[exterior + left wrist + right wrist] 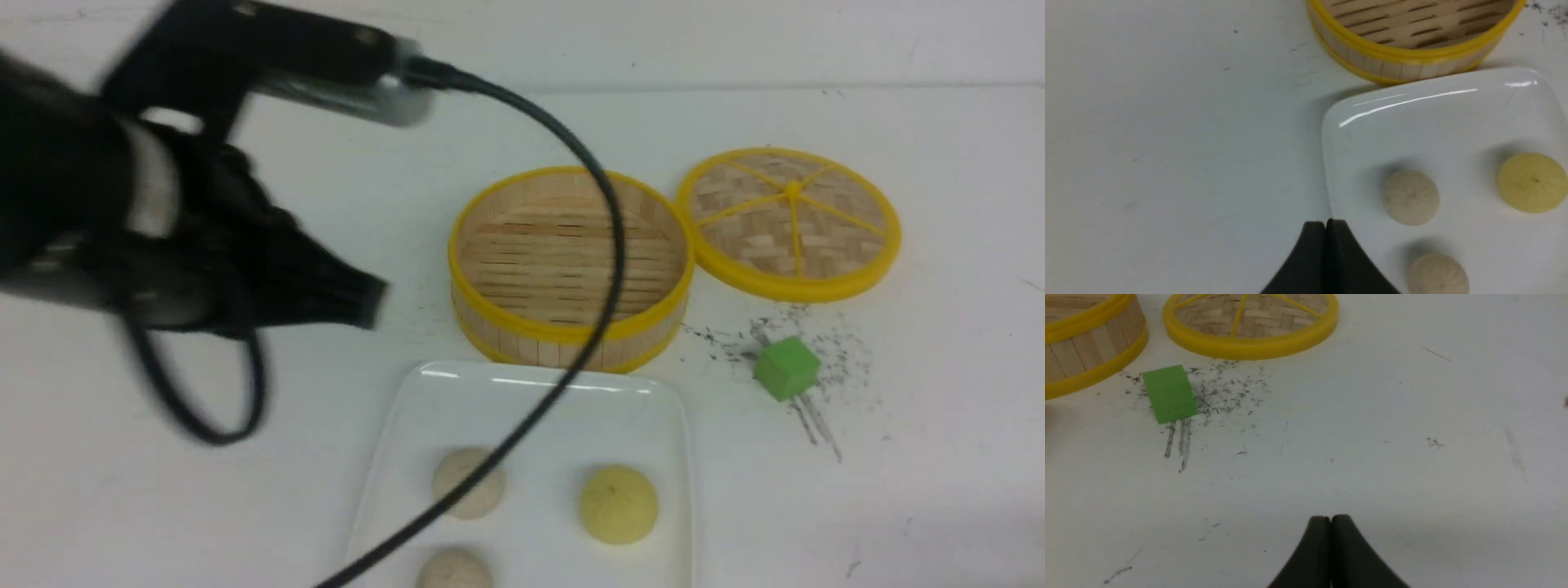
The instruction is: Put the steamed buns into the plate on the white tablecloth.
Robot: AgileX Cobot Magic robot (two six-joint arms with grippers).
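Three steamed buns (pixel 619 504) sit apart inside the plate (pixel 531 392), its far rim just beside the steamer basket (pixel 571 331), while the left end effector (pixel 1325 223) hangs closed and empty by the plate's left edge and the right end effector (pixel 1330 518), likewise closed, is over open white tablecloth (pixel 1412 416).

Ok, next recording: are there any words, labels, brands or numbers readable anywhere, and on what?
None. The plate, steamed buns, bamboo steamer, lid and green cube carry no writing. The dark marks on the white tablecloth are scuffs, not characters.
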